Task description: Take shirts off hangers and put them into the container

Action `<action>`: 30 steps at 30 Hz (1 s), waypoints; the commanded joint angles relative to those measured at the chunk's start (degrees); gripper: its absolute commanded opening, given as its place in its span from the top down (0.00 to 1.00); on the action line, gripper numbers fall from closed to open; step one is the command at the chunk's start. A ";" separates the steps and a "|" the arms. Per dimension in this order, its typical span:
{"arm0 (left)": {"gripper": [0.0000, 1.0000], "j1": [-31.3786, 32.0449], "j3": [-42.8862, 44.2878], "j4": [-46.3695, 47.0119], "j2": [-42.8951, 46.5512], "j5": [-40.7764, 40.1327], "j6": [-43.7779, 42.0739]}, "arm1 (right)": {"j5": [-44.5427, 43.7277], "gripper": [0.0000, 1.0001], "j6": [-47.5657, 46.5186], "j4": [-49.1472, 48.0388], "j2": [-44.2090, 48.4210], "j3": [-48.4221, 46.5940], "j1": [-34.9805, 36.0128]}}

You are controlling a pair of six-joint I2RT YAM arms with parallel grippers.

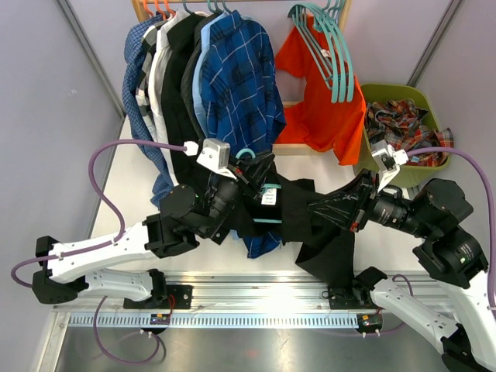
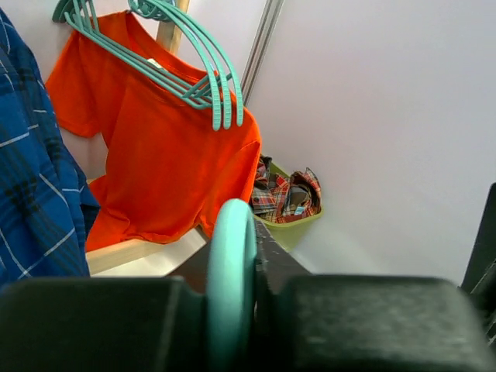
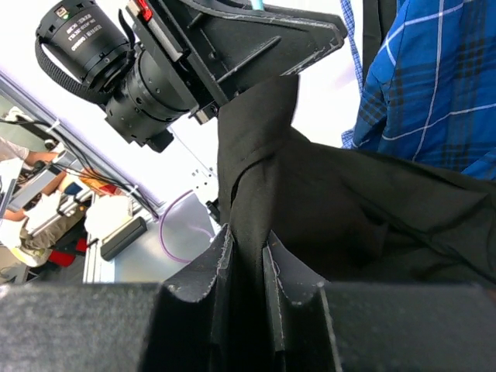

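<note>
Well, the left jaws are clamped tight on the hanger (image 2: 231, 256), and the right jaws pinch a fold of the black shirt (image 3: 349, 209), stretched left of the tub (image 1: 397, 91). If they pull apart hard, the collar could snag the hanger, or the fold slip free.

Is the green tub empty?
No, the tub holds a crumpled red plaid garment, plain in the top view.
</note>
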State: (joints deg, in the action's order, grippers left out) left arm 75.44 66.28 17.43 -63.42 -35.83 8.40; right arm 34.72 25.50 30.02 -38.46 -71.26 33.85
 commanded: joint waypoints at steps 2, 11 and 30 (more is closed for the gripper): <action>1.00 0.23 2.89 0.24 0.40 0.34 0.65 | -1.67 1.00 -1.68 0.65 -1.88 -1.60 0.52; 1.00 -0.64 9.55 -4.24 2.59 -7.40 -8.05 | -4.57 0.64 -5.01 5.13 -3.56 -0.63 0.52; 1.00 -2.23 17.32 -18.64 9.88 -15.06 -16.51 | -10.71 1.00 -7.48 8.92 3.39 6.76 0.52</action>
State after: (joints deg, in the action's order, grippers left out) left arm 73.73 86.00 0.97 -57.04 -46.33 -10.48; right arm 28.32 19.20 37.32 -37.04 -62.39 34.04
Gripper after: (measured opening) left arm 0.100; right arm 0.015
